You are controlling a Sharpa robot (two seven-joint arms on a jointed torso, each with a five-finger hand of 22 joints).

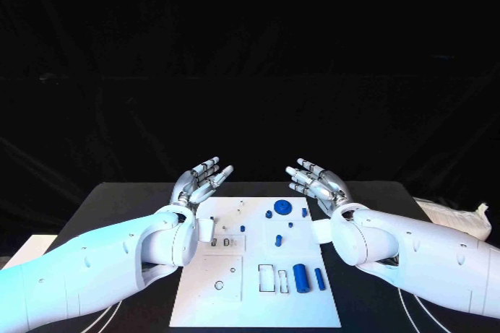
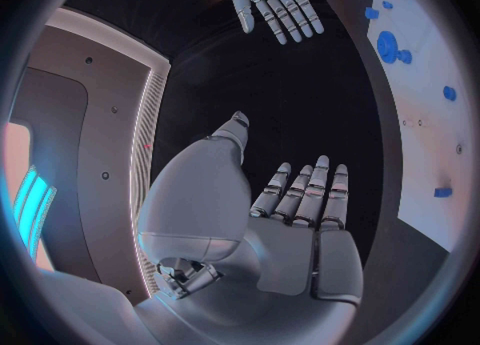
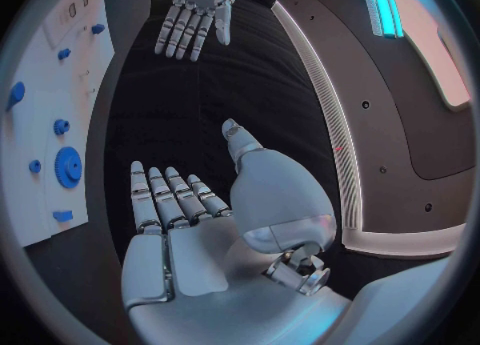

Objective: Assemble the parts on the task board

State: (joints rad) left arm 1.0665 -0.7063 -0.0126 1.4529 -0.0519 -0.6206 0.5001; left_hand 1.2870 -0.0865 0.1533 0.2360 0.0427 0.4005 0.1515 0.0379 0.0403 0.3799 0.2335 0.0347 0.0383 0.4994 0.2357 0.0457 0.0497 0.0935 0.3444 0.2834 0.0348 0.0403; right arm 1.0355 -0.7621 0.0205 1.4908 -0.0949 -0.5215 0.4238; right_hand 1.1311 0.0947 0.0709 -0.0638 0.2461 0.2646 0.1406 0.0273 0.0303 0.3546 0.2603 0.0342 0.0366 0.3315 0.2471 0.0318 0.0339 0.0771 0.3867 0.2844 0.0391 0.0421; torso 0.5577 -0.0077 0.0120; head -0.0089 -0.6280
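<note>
Currently both hands empty, fingers spread | left hand (image 1: 201, 178) raised at 11 o'clock off the task board (image 1: 235, 293) | right hand (image 1: 316, 180) raised at 1 o'clock | blue parts (image 1: 301, 277) lie on board, gear (image 1: 282, 206) at 12 o'clock edge.

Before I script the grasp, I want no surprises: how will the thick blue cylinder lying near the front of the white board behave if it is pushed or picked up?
The thick blue cylinder lies on its side on the white board, so a sideways push would probably roll it. It looks like smooth, stiff plastic, likely light and perhaps slippery. Both the left robot hand and right robot hand are open above the table.
</note>
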